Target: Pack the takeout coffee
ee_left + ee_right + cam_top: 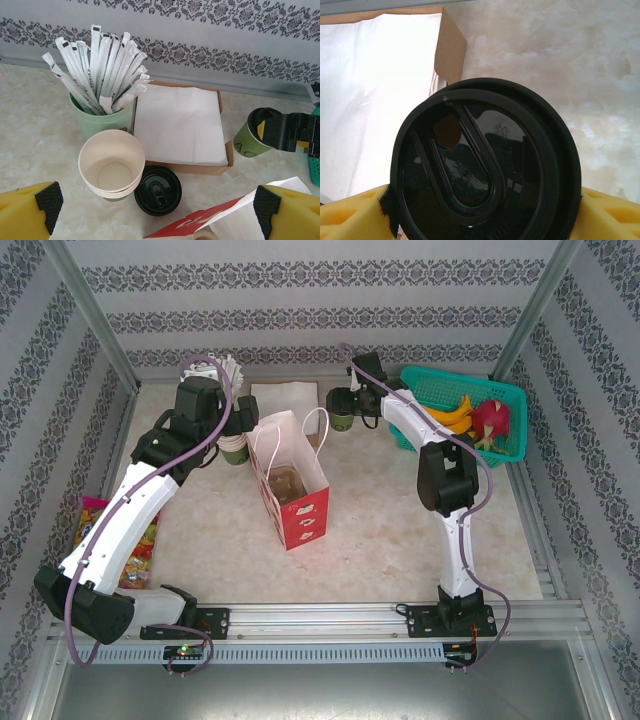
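The takeout coffee point(343, 421), a dark olive-green cup point(246, 144) with a black lid point(485, 170), stands upright on the table right of the napkin tray. My right gripper point(346, 408) reaches in over it, its yellow fingers point(355, 215) pressed against both sides of the lid, and the cup sits between them point(266, 131). My left gripper point(155, 210) hangs open above a loose black lid point(158, 190) and the rim of the red paper bag point(210, 222), holding nothing. The bag point(295, 505) stands open mid-table.
A stack of white-lined paper cups point(111, 167) and a green holder of wrapped sticks point(102, 122) stand left of the napkin tray point(180, 122). A teal basket point(500, 390) with fruit is at the back right. Snack packets point(140, 540) lie at the left edge.
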`<state>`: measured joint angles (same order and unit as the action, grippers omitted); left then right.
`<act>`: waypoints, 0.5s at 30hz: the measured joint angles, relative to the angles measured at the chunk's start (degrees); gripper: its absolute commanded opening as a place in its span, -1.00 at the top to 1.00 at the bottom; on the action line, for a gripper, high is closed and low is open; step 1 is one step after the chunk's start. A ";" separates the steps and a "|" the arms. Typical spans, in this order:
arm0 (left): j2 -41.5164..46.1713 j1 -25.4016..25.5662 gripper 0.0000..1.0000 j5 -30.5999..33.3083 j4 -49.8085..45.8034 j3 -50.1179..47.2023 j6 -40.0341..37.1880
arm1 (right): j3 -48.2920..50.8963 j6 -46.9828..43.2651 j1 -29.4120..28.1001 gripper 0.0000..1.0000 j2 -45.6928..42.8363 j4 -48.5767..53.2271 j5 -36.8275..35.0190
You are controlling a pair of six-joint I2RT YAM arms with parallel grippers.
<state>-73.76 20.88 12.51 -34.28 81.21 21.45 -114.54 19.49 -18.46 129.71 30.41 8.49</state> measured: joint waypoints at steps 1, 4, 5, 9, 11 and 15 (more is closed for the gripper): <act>0.07 0.00 -0.99 0.00 0.00 0.00 0.00 | 0.02 -0.13 0.00 -0.58 -0.02 0.00 0.00; 0.35 0.00 -0.99 -0.07 0.00 -0.15 0.00 | 2.25 -0.31 -0.04 -0.58 -1.36 -0.90 0.02; 0.46 0.00 -0.99 -0.26 0.02 -0.33 0.00 | 3.67 -0.35 -0.07 -0.57 -2.34 -1.09 0.04; 0.98 0.00 -0.99 -1.36 0.07 -1.18 0.00 | 9.70 -0.35 -0.17 -0.56 -6.49 -1.53 0.13; 1.38 0.00 -0.99 -2.03 0.11 -1.79 0.02 | 14.10 -0.33 -0.50 -0.56 -9.77 -1.70 0.02; 2.36 0.00 -0.99 -3.08 0.15 -2.82 0.02 | 22.38 -0.31 -1.25 -0.57 -15.96 -2.14 -0.09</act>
<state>-71.40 20.88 9.43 -34.13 78.39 21.47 -92.16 19.18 -19.70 113.75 28.27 8.40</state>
